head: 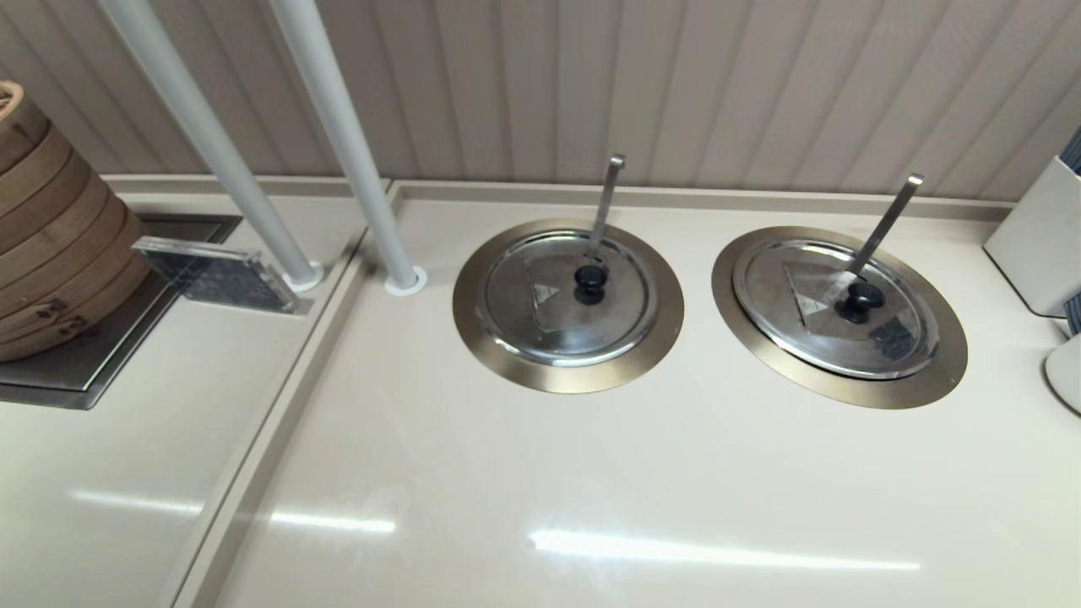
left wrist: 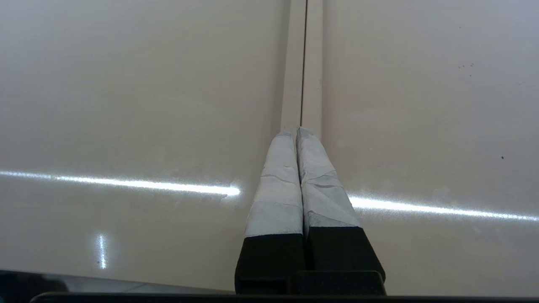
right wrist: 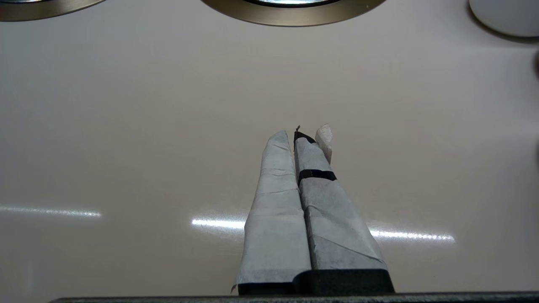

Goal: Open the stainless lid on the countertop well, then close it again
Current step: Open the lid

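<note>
The stainless lid (head: 832,304) lies shut on the right-hand countertop well, inside its bronze-gold collar (head: 844,393). It has a black knob (head: 859,300) and a dark patch (head: 893,338) near the rim. A steel ladle handle (head: 887,221) rises from under its far side. Neither arm appears in the head view. My right gripper (right wrist: 290,136) is shut and empty above bare counter, with the well's collar (right wrist: 294,17) some way ahead of it. My left gripper (left wrist: 294,132) is shut and empty over a counter seam (left wrist: 304,63).
A like lid (head: 566,295) without a patch covers the left well (head: 566,376), also with a ladle handle. Two white poles (head: 346,143) stand to its left. Bamboo steamers (head: 51,236) sit far left; a white holder (head: 1039,245) and a white dish (head: 1066,371) sit far right.
</note>
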Controlling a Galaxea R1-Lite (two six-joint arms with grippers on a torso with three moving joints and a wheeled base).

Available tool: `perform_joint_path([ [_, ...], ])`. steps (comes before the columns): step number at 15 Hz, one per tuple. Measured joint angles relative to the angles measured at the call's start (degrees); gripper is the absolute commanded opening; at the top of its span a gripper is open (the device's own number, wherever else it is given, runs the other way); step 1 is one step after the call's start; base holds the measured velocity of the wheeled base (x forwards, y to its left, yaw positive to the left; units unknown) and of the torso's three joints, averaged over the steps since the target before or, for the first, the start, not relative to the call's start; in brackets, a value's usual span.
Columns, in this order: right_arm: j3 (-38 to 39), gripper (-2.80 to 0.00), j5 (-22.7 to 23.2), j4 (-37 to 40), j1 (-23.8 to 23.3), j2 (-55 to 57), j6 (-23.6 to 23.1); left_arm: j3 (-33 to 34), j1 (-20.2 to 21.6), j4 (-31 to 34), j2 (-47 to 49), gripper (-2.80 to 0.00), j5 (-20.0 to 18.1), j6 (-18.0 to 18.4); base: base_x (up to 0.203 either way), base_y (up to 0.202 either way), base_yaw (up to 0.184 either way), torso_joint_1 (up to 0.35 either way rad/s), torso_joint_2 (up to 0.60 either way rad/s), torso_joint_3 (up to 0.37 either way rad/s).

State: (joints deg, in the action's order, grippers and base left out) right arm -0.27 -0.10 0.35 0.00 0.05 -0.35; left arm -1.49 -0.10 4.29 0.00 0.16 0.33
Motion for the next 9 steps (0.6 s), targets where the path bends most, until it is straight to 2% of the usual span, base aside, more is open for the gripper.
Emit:
perform_joint_path([
  [4, -0.3, -2.8, -0.2, 0.0, -0.1, 0.0, -0.3, 0.0, 0.0, 0.0, 0.0, -2.8, 0.0, 0.0, 0.0, 0.0, 0.0, 0.0, 0.0, 0.0],
  [6, -5.0, -2.8, -0.5, 0.6, -0.1, 0.7, 0.1, 0.0, 0.0, 0.0, 0.0, -2.8, 0.0, 0.0, 0.0, 0.0, 0.0, 0.0, 0.0, 0.0],
  [9, -14.8, -2.8, -0.5, 2.5, -0.1, 8.4, 0.4, 0.0, 0.0, 0.0, 0.0, -2.8, 0.0, 0.0, 0.0, 0.0, 0.0, 0.0, 0.0, 0.0],
])
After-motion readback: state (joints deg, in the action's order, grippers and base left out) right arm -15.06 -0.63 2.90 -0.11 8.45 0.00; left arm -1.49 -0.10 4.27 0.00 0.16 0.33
